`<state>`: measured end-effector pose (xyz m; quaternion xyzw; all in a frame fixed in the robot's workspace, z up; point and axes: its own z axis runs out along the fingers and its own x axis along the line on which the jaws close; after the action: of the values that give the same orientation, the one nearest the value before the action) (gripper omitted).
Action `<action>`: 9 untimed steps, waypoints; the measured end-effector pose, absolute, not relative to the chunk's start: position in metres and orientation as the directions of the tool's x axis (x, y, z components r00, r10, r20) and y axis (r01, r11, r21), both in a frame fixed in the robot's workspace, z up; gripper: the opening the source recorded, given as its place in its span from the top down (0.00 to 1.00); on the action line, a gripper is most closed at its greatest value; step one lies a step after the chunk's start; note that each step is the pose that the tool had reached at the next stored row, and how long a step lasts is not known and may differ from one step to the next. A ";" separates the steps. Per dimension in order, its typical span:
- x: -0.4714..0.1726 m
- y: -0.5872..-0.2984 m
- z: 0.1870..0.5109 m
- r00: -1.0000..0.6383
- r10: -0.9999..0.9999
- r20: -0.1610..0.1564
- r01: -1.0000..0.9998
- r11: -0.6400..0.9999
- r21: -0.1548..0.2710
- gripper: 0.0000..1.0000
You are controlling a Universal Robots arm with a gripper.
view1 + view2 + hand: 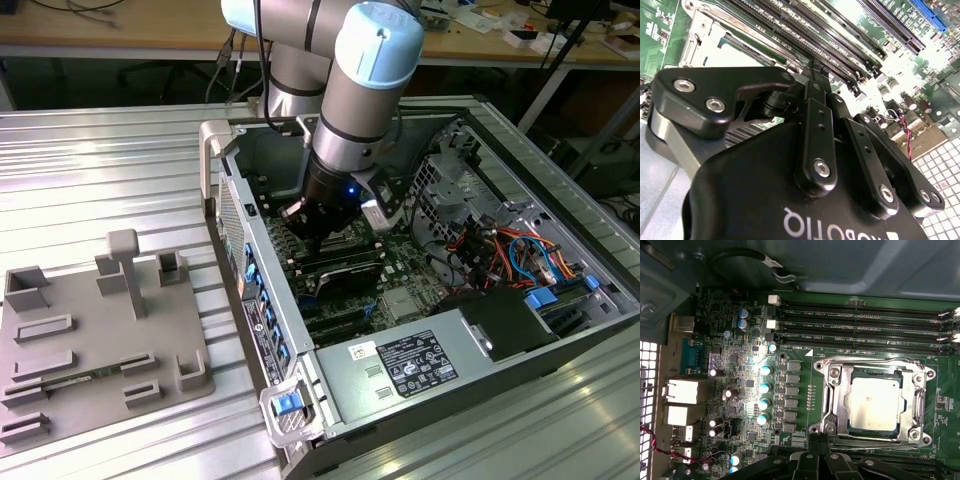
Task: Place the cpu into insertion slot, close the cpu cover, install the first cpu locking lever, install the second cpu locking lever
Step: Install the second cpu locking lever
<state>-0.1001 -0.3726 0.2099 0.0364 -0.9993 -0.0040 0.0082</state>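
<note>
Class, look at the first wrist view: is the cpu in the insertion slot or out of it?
In. The cpu lies flat within the insertion slot, with the cpu cover framing its silver top.

cpu (pixel 874 404): 1 | cpu cover (pixel 835 395): 1 | end effector (pixel 816 444): 1

- Exterior view: high, angled down across the open computer case (pixel 440 300) from farther off.
- Both wrist views: close over the motherboard (pixel 790 390), sharing the memory slots (pixel 860 325) and end effector (pixel 815 75).
</note>
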 end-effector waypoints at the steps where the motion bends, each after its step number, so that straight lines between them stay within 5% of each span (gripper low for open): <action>1: -0.100 -0.372 0.210 -0.997 -0.073 0.016 -0.073 0.997 0.010 0.89; 9: -0.100 -0.371 0.208 -0.997 -0.073 0.015 -0.073 0.997 0.017 0.89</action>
<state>-0.1001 -0.3710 0.2082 0.0365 -0.9993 -0.0081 0.0080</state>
